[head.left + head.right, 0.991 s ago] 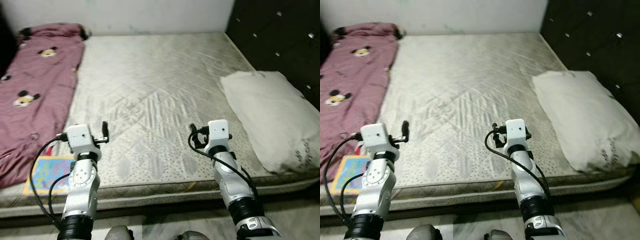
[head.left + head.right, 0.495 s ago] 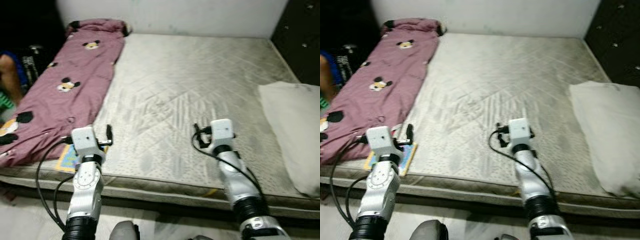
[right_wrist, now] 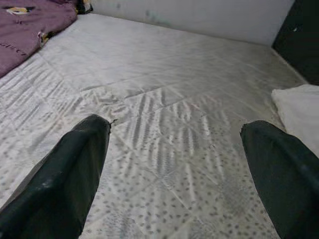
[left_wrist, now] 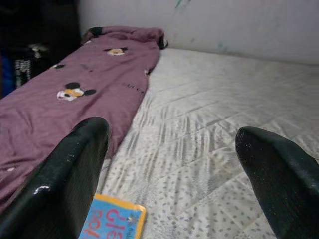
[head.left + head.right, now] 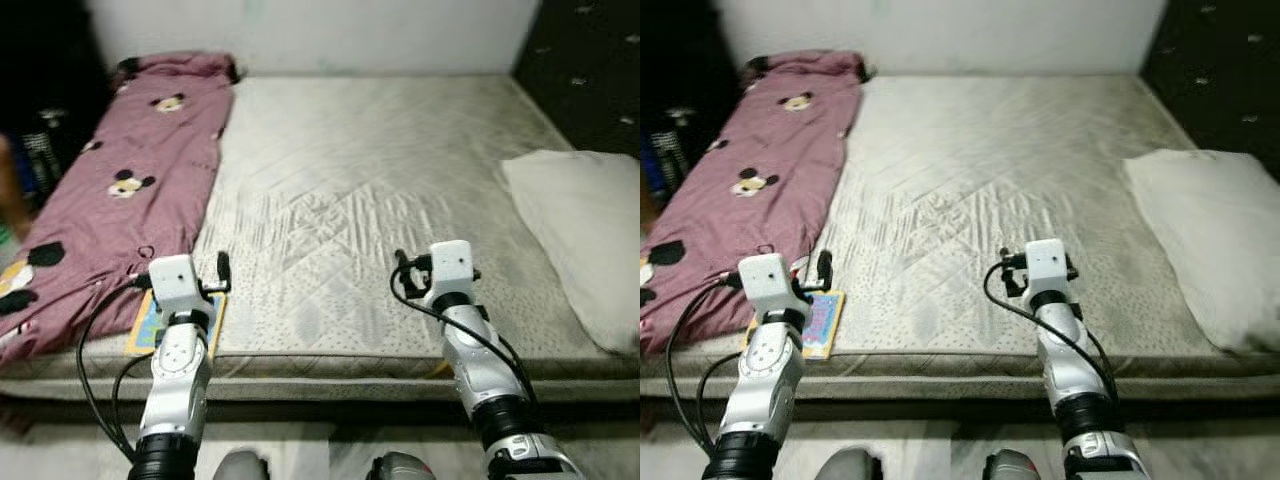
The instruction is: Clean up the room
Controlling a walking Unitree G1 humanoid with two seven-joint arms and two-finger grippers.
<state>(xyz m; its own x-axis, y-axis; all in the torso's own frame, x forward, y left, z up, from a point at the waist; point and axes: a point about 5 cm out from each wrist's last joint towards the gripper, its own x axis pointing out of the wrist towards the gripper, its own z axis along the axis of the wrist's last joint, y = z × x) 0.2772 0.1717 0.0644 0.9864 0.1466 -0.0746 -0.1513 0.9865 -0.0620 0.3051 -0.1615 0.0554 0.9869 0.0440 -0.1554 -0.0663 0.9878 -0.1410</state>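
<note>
**Book at mattress edge, both grippers spread and empty**

Colourful book [image 5: 823, 324] – flat, thin, rectangular, blue cover with yellow border and pink lettering – lies on the near left corner of the mattress [image 5: 370, 190], touching or just beside the hem of the maroon blanket [image 5: 110, 190]. In the left wrist view the book [image 4: 112, 224] sits low between the two black fingers [image 4: 65, 184], nearer the one on the blanket side, not touched by either.

Left gripper [image 4: 169, 169]: fingers spread wide, nothing between them, held above the mattress edge right over the book. Right gripper [image 3: 174, 174]: fingers also wide apart, empty, hovering over bare mattress near the middle of the front edge, well apart from the book.

Mattress is grey-white, quilted in a diamond stitch with small speckled print, surface looks worn and a bit stained. Blanket is soft, rumpled cloth with cartoon mouse-head prints, laid as a long strip along the robot's left side of the bed up to the wall [image 5: 380, 35]. White pillow [image 5: 585, 240] – plump, creased, plain fabric – lies on the right side of the mattress by the dark tufted headboard [image 5: 590, 70]. Dark blurred shapes to the far left beyond the blanket, possibly a person's limb, too blurred to tell. Pale floor [image 5: 70, 440] below the bed's front edge.
</note>
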